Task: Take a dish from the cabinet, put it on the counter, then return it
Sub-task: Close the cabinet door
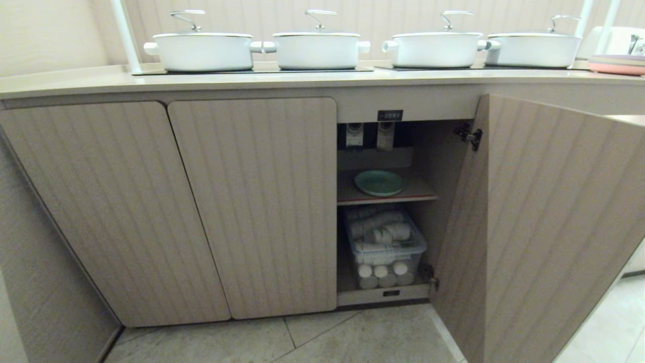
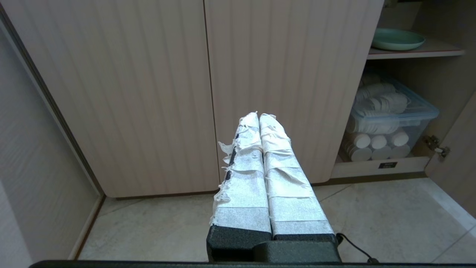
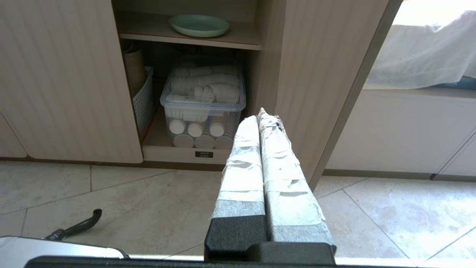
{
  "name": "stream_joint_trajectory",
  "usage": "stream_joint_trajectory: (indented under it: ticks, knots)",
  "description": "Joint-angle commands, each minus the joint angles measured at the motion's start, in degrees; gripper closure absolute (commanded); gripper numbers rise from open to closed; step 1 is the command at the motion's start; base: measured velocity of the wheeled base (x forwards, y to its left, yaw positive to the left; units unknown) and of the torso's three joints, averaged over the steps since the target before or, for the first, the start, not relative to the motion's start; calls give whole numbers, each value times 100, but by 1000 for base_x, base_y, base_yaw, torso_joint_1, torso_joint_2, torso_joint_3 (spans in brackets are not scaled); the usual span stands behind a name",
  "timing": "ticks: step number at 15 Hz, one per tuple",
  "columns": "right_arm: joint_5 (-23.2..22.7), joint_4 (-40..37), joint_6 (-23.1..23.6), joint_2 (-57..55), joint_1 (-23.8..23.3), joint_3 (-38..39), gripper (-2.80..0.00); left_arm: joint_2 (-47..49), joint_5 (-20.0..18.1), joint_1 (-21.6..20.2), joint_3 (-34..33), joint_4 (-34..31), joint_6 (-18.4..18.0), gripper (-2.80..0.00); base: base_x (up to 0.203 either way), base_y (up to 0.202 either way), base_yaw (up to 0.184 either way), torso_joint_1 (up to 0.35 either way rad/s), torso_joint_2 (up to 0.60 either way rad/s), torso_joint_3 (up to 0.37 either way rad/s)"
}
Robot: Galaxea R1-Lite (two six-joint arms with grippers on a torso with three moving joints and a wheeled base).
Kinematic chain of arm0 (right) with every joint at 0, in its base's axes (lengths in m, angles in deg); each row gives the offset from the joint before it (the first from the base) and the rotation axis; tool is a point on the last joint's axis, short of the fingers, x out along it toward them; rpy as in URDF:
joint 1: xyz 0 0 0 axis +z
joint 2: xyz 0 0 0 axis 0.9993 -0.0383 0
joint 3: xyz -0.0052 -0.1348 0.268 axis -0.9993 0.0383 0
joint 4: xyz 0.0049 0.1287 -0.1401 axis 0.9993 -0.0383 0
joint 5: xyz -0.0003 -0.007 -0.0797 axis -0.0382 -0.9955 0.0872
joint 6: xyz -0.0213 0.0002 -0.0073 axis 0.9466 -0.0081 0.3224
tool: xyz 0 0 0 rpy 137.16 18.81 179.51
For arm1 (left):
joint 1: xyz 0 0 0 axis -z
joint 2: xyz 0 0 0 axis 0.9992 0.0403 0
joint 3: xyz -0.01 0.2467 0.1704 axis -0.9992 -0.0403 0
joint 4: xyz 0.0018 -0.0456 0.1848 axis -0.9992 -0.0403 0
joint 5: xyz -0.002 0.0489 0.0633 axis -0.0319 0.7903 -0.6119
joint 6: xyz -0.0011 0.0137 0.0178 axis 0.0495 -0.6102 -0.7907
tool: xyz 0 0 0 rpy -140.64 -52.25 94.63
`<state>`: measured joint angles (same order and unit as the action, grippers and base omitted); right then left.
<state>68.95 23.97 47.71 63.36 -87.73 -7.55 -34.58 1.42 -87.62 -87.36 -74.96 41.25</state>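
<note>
Green plate [image 1: 379,182] lying flat on the upper shelf [image 1: 418,194] of the open cabinet [image 1: 252,206], below the bench [image 1: 75,80]; probably stiff, glossy, slippery and breakable, best pinched at its raised near rim. Left claw [image 2: 258,116] and right claw [image 3: 259,116] hang low before the cabinet, both pressed closed and empty.
</note>
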Motion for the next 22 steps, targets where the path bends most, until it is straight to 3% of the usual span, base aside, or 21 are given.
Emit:
stream_joint_trajectory:
  ticks: [1,22]
  knots:
    - [-3,-2,5,-7,1,5,0,-2,0,1,0,0,3,0,0,0,0,0,0,0]
    - [-3,5,5,-7,1,5,0,-2,0,1,0,-9,-6,0,0,0,0,0,0,0]
